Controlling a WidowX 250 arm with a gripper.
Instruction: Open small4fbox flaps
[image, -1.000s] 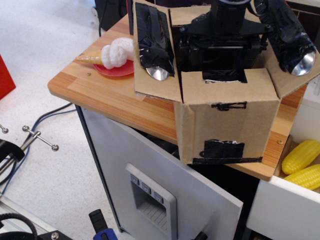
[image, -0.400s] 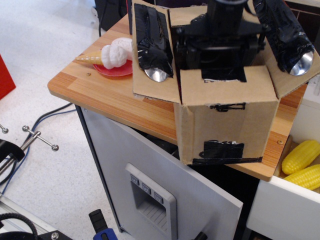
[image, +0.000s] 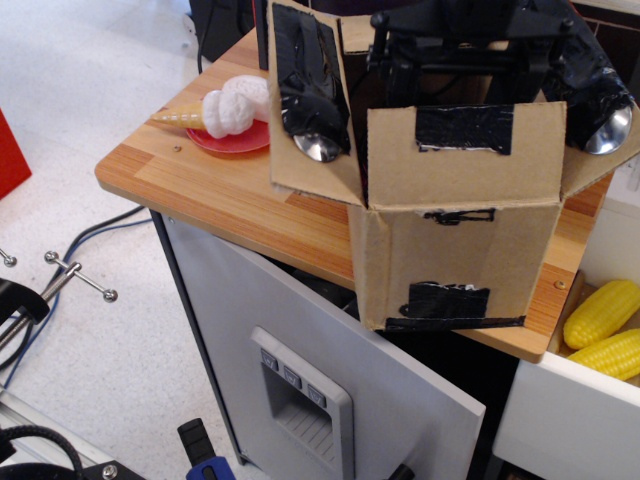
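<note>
**Front flap raised upright; long flaps splayed outward**

Raised since the earlier frame, the near brown cardboard flap (image: 462, 155) with its black tape patch now stands upright, having lain folded inward. The black robot gripper (image: 455, 45) sits higher above the opening; whether its jaws are open or holding anything cannot be told, as the flap hides them. The brown corrugated cardboard box (image: 455, 255) stands at the near right edge of the wooden bench (image: 190, 175). Two long taped flaps lean outward, left (image: 305, 85) and right (image: 590, 85), each bearing a shiny metal spoon-like piece. A white toy ice-cream cone (image: 225, 108) lies on a red plate (image: 235, 142), left of the box.
</note>
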